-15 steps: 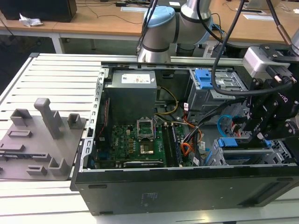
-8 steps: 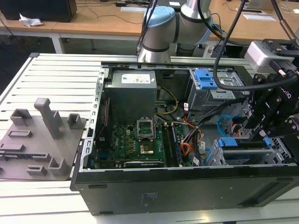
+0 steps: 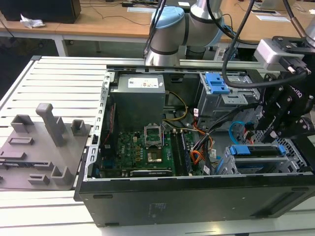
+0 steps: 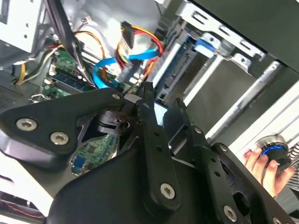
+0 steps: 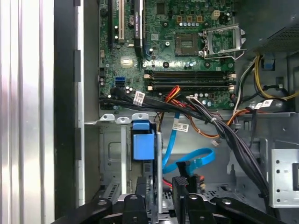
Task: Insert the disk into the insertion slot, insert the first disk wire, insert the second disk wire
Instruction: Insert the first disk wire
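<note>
Gripper (image 3: pixel 272 133) low over slot (image 3: pixel 295 155) at the exterior view's right. Fingers (image 5: pixel 180 186) spread, just above disk (image 5: pixel 142 140) sitting in it.

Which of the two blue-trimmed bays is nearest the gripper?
The low grey bay with the long blue strip, at the exterior view's lower right, just below the gripper. The taller cage with the blue latch sits farther off.

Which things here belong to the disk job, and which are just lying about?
Job: disk in its blue frame; low perforated bay; blue wire; tool.
Lying about: grey blocks; crumpled paper; tall cage with blue latch.
</note>
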Controlling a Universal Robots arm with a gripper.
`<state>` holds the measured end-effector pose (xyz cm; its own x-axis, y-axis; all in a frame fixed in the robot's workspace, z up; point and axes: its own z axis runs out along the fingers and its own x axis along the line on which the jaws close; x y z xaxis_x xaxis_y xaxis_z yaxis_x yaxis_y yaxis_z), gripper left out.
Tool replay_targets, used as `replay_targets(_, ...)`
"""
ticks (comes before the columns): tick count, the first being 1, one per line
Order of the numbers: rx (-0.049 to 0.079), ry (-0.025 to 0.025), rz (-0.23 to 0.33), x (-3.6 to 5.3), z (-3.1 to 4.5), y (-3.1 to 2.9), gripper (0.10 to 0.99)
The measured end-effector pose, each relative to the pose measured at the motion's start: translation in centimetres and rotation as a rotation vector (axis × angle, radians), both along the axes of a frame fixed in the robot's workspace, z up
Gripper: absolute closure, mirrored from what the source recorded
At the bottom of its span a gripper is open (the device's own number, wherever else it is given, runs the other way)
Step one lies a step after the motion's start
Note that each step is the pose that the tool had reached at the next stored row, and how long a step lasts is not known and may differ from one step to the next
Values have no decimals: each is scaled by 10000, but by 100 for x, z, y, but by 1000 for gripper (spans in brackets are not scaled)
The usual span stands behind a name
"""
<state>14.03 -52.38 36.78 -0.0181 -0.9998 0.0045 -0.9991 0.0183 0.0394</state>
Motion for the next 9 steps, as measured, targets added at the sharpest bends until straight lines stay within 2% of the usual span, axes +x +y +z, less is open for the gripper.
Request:
replay_targets(2,-2,0,0,0,0,94,725)
replay_targets(3,-4,-1,0,0,0,168,725)
replay_targets(5,-5,0,0,0,1,230,725)
replay_targets(7,-8,0,0,0,1,330,725)
replay_targets(9,-5,0,0,0,0,404,725)
